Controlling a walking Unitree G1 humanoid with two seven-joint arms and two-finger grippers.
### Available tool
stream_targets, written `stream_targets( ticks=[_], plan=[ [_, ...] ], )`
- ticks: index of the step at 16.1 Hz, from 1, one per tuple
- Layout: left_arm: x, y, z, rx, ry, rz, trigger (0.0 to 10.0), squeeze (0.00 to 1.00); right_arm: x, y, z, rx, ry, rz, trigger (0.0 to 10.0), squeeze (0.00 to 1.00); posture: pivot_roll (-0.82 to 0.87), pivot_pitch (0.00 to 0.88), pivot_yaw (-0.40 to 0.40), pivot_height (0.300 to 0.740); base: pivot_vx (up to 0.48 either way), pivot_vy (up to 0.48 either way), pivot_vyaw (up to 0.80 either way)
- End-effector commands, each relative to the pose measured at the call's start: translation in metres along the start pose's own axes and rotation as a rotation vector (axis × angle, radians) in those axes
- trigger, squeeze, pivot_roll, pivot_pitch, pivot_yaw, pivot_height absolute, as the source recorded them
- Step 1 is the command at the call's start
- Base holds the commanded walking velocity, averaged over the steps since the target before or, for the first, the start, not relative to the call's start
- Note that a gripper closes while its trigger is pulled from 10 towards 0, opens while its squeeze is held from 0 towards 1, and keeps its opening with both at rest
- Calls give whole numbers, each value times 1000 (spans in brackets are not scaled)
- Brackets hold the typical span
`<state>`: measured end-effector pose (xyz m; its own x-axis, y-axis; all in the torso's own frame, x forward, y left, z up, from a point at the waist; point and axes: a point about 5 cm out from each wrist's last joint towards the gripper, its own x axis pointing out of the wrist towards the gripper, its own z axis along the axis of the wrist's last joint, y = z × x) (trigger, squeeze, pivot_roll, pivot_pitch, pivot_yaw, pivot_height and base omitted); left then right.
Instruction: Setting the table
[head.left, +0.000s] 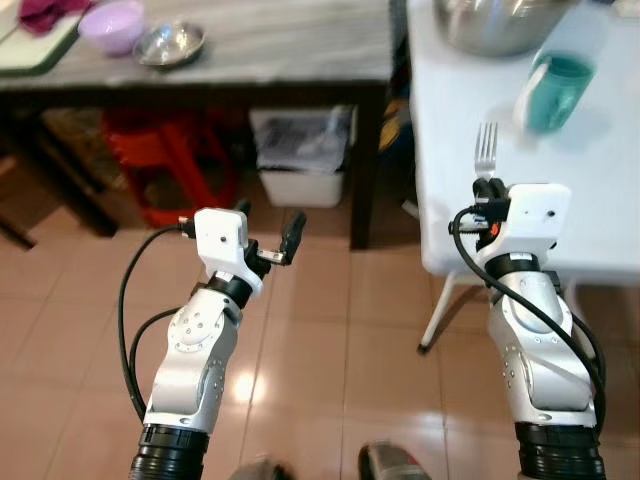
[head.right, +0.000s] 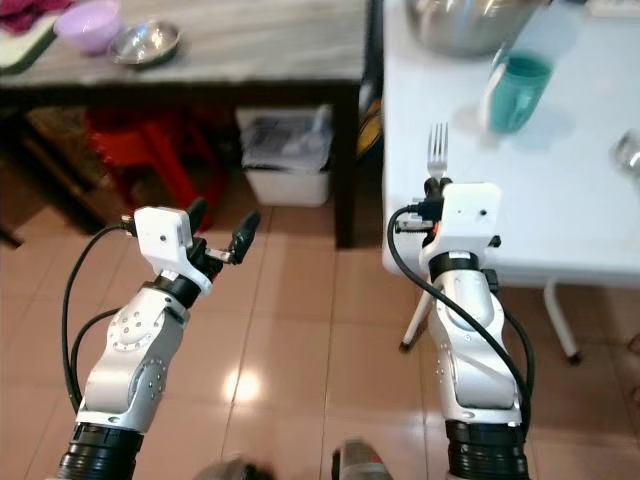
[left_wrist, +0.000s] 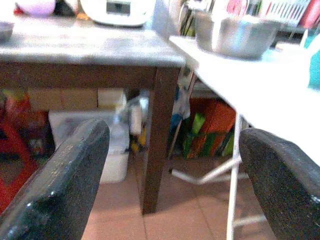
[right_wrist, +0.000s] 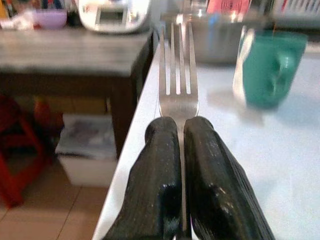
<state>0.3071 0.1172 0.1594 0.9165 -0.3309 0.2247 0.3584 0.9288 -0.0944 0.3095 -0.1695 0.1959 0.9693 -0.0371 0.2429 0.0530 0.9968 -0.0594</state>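
Fork (right_wrist: 177, 75) clamped in right claw (right_wrist: 181, 131) over white table (head.left: 600, 200) edge; left claw (head.left: 270, 235) apart above floor.

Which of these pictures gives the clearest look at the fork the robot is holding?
The right wrist view: the fork stands close up, its tines sharp, its neck clamped between the right pincer fingers. The two eye views show it small from above, tines poking past the pincer over the white table near the teal mug.
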Motion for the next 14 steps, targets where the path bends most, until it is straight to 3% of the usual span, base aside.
stream_targets(
  ticks=[1,6,14],
  plan=[
    [-5,10,1,17,9,24,10000,0,-1,10,4,19,-17,31,10000,0,-156,216,70,740,360,0,0],
    [-5,5,-1,21,22,6,10000,0,0,10,3,28,-15,31,10000,0,-154,209,66,740,0,52,0],
    [-6,6,-4,29,34,7,10000,0,-1,11,1,34,-10,29,10000,0,-156,209,65,740,0,389,0]
  ],
)
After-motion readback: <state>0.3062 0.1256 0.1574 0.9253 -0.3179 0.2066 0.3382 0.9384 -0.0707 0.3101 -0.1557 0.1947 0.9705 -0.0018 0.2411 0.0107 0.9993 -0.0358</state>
